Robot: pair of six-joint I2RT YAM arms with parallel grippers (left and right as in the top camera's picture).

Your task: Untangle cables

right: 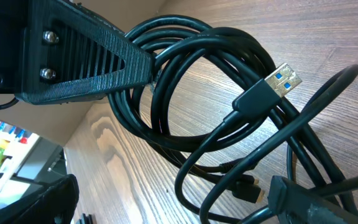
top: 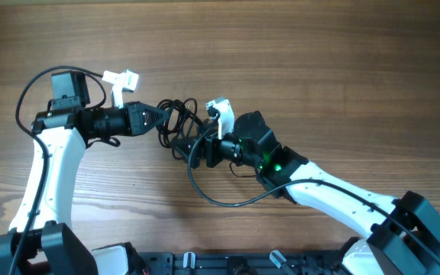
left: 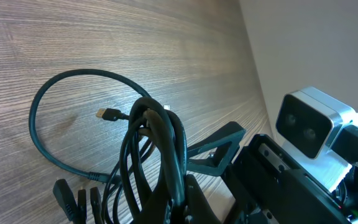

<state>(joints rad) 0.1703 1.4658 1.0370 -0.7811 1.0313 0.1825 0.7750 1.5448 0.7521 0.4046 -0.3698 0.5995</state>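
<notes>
Left jaws clamped shut on knotted cables [top: 176, 122], middle of bench [top: 319, 61]; right jaws spread wide beside same tangle, gripping nothing. Blue-tongued plug [right: 283, 77] sticks out.

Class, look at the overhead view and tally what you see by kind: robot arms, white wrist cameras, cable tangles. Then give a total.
Robot arms: 2
White wrist cameras: 2
Cable tangle: 1
Total: 5

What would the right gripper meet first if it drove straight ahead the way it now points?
The open right gripper would likely meet the cables first, bunched just ahead and held by the left gripper; exact depth is unclear.
</notes>
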